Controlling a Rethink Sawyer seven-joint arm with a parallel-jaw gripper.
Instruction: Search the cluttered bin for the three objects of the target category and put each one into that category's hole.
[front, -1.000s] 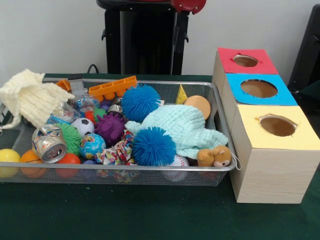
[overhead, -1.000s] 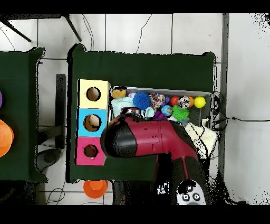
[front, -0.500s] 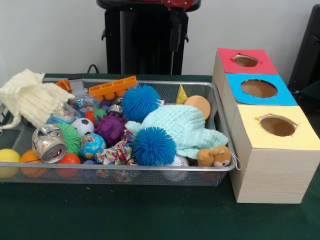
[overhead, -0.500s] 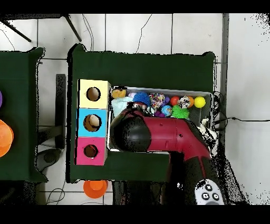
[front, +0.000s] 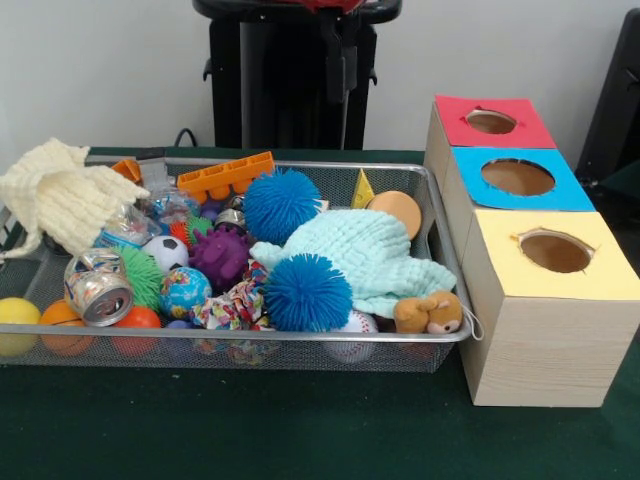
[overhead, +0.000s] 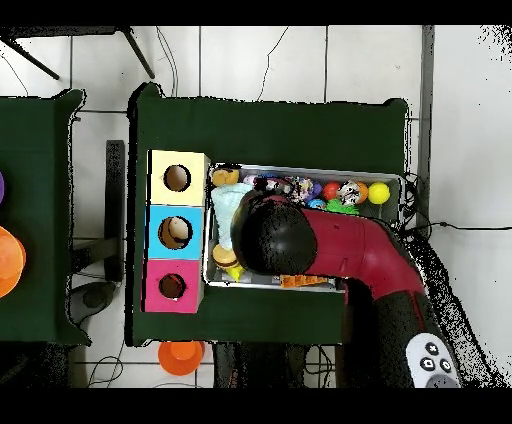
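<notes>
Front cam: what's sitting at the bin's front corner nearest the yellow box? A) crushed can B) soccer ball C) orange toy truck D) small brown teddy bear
D: the small brown teddy bear lies against the mesh bin rim right beside the yellow box, just below the light blue knitted cloth.

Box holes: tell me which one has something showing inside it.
The blue box, the middle of the three: the overhead view shows a pale object in its hole. The yellow box hole looks pale inside too; only the red box hole looks dark.

front low, overhead down, sharing bin (front: 440, 215)
</notes>
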